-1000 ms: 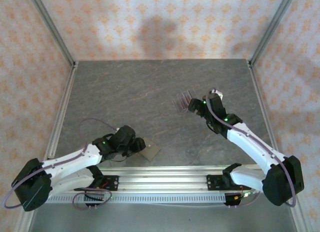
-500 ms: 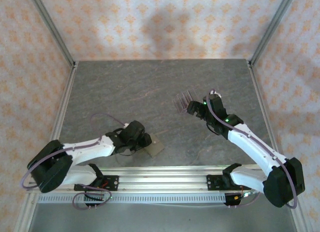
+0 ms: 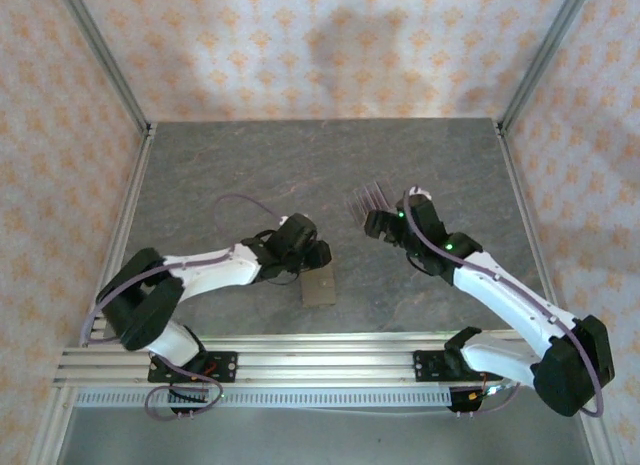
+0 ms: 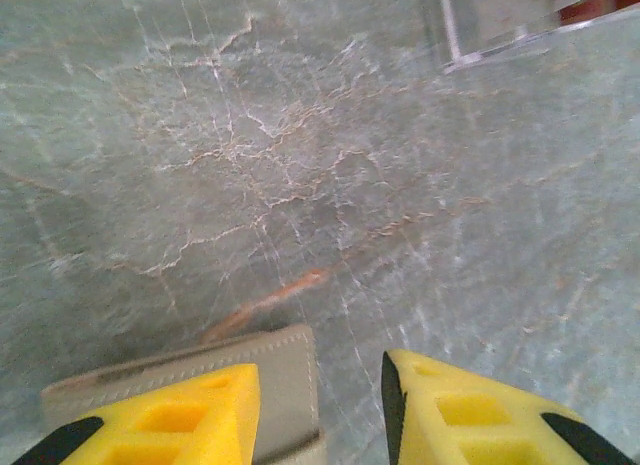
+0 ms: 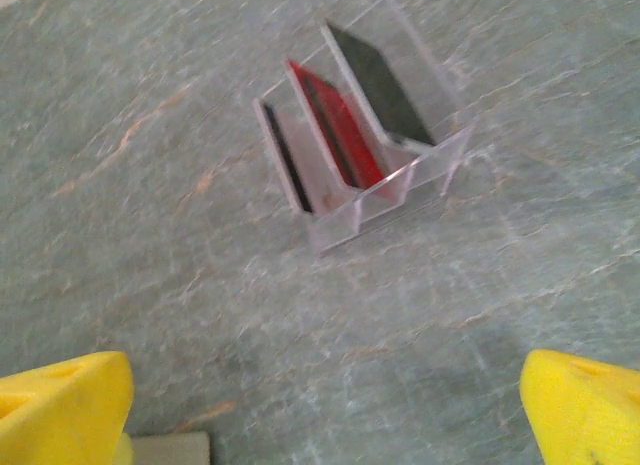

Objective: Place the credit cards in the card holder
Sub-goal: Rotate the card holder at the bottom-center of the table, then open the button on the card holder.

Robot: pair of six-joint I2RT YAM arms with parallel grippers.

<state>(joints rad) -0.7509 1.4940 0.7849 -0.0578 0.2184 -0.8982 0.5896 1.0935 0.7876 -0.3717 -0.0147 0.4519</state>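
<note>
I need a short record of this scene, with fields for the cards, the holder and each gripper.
cards: three credit cards upright in the clear rack, a red one between two dark
card holder: flat on the table, partly under the left gripper
left gripper: open, low at the card holder
right gripper: open wide, near the rack, empty

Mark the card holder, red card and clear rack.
card holder [image 3: 318,286]: top view, flat top face.
red card [image 5: 342,135]: right wrist view, its face.
clear rack [image 5: 390,200]: right wrist view, front wall.
</note>
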